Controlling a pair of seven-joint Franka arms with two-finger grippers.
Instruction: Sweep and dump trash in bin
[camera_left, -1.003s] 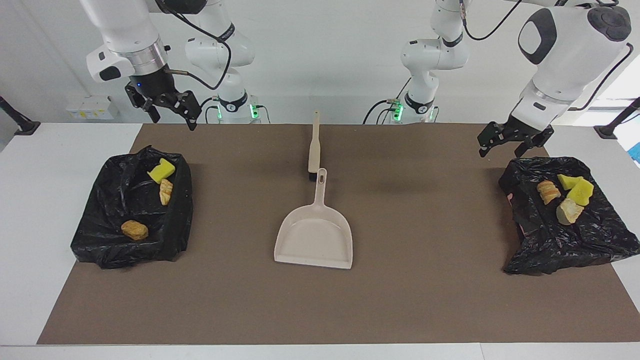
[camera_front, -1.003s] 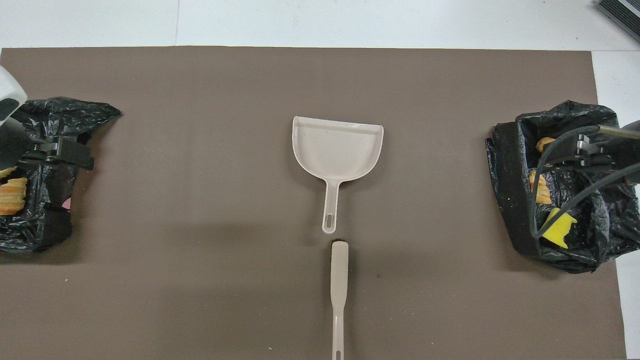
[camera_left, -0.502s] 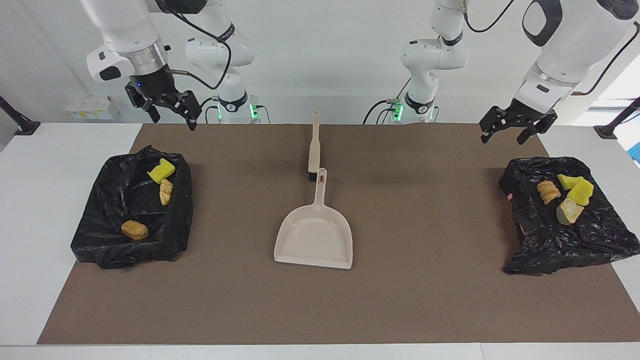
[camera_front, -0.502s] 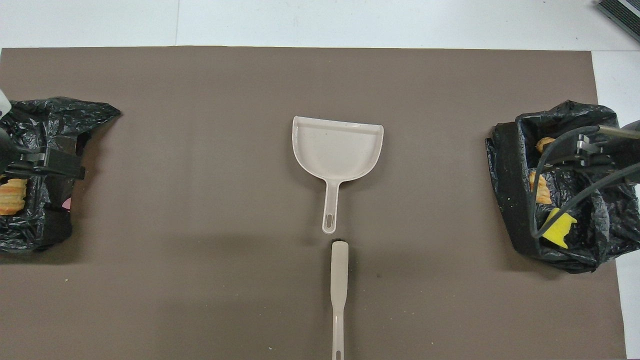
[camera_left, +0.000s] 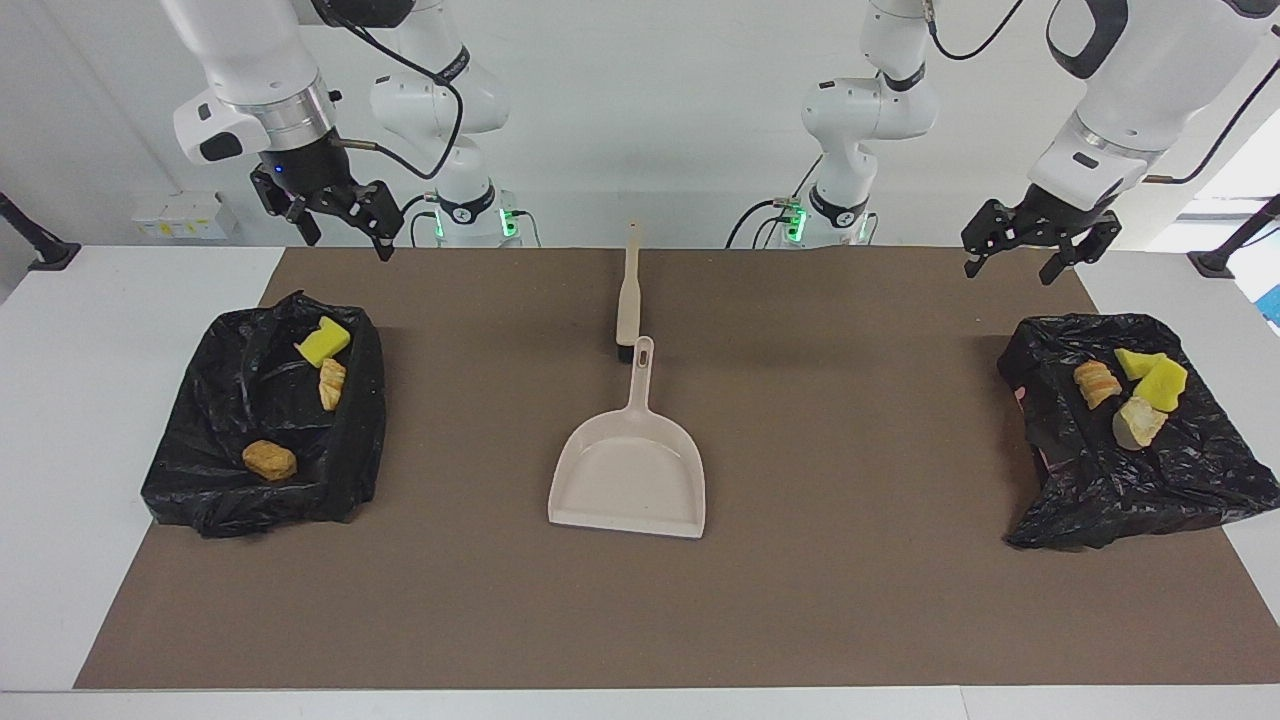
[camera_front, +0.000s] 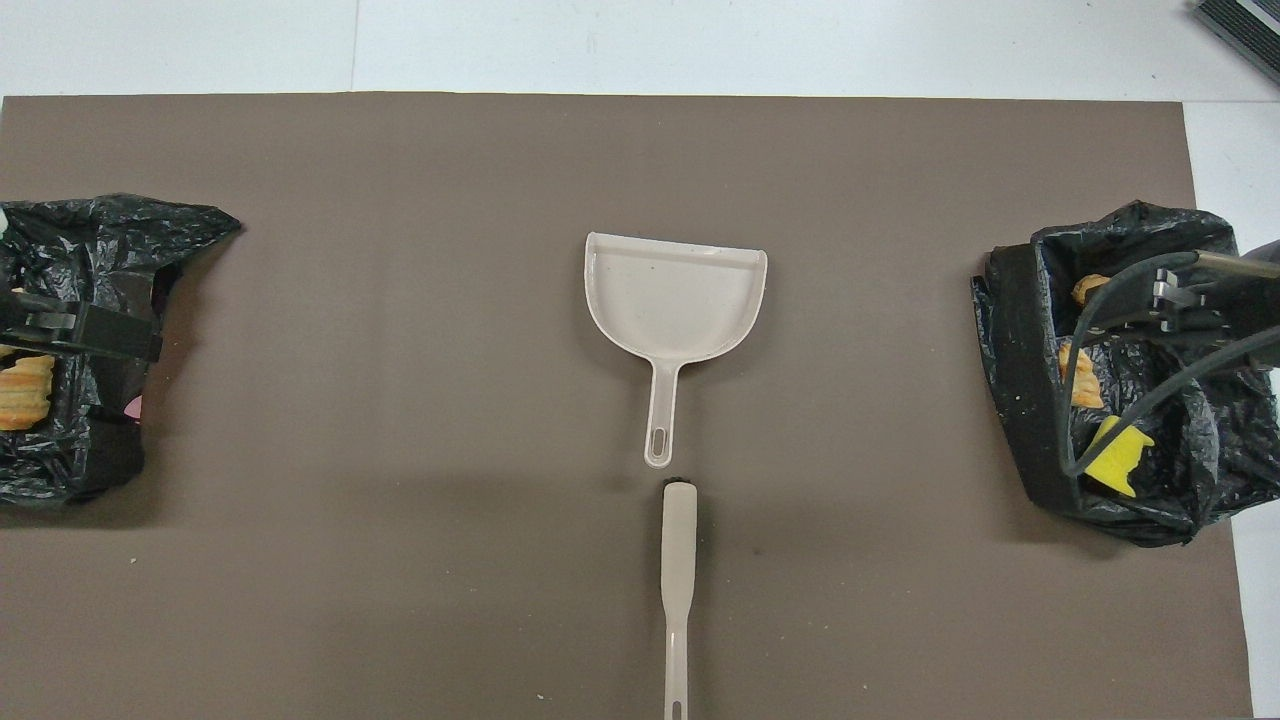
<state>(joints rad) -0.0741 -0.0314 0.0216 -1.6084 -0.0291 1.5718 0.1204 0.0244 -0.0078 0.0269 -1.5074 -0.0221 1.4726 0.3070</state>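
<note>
Trash (camera_front: 1116, 462) part-hidden by cables | brush (camera_front: 677, 590) handle cut off

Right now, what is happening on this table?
Nothing is being handled. The left gripper and right gripper hang open and empty above the table, each near a black-lined bin. The trash already lies in the two bins. The dustpan and the brush lie untouched in the middle of the brown mat.
</note>
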